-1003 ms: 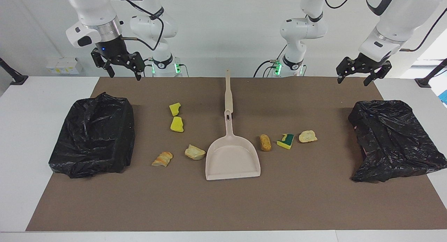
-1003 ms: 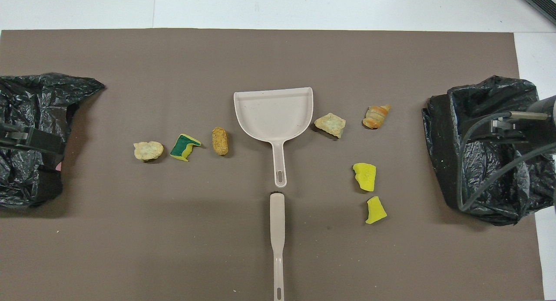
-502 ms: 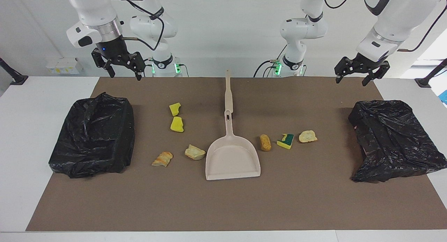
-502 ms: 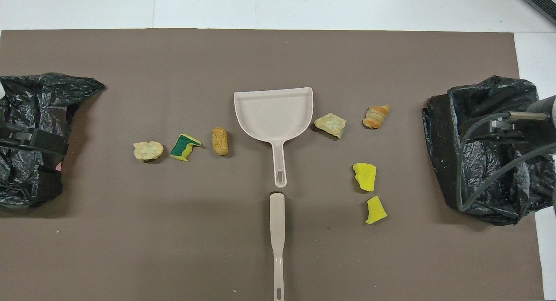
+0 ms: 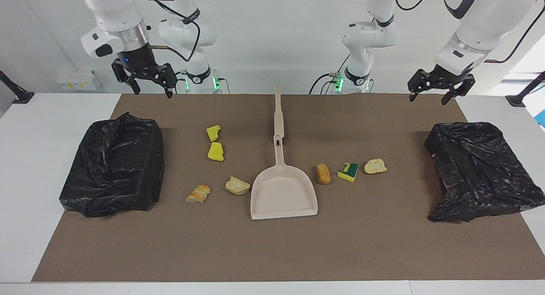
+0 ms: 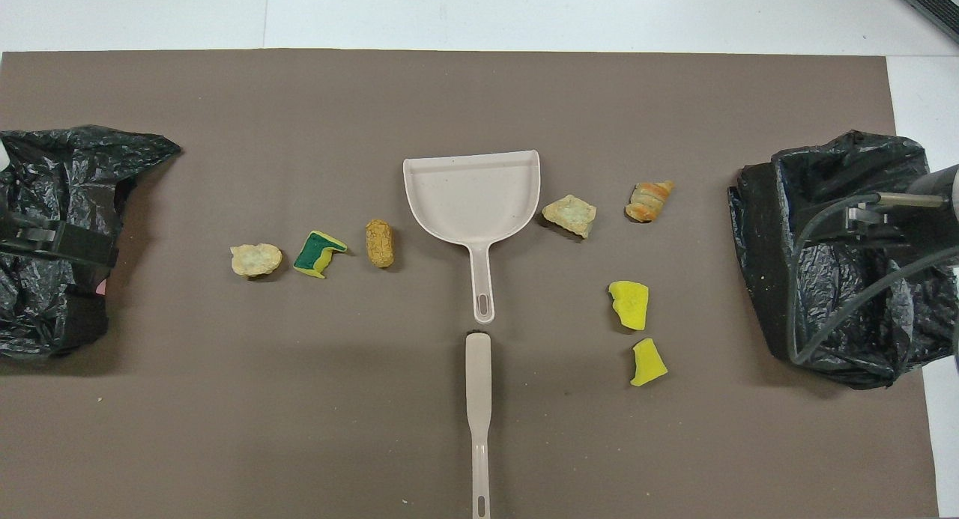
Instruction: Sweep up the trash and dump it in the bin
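Since earlier frames, left gripper [image 5: 433,93] barely moved at upper right, right gripper [image 5: 150,87] unmoved upper left, both fingers wide; trash [image 5: 215,152] undisturbed on brown-matted worktop [image 5: 272,248], white wall.

White desk [image 5: 25,167] w/ brown mat [image 5: 272,252] on top. On the mat: beige dustpan [image 5: 284,197], brush [image 5: 279,116] nearer the robots, seven trash scraps [image 5: 216,152] scattered beside the pan, black bin bags [image 5: 113,165] at both ends.

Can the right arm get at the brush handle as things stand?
Probably yes. The right gripper hangs open above the right-hand bin bag, and the brush lies flat with bare mat around its handle; only the dustpan handle meets its far tip.
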Motion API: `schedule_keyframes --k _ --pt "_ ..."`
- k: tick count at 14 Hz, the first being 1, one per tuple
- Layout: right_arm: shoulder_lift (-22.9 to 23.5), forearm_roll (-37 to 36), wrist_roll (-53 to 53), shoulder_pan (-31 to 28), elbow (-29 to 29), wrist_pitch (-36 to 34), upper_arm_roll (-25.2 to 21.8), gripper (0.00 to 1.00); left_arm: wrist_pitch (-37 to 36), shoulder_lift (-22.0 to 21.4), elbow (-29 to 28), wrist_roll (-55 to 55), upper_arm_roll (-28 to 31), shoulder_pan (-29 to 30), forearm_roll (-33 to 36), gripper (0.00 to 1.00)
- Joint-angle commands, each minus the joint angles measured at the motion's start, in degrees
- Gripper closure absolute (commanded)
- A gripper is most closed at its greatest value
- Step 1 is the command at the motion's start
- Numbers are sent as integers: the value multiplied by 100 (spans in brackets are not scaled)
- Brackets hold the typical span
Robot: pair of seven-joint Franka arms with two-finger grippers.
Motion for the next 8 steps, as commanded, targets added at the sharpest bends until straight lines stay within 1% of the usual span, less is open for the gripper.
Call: schedule_keyframes --k 1,8 --pt "-66 72 40 -40 -93 49 11 0 -26 -150 -164 20 28 -47 15 0" --pt "-75 63 40 -14 -93 39 29 0 -26 -150 -164 12 11 -47 15 0"
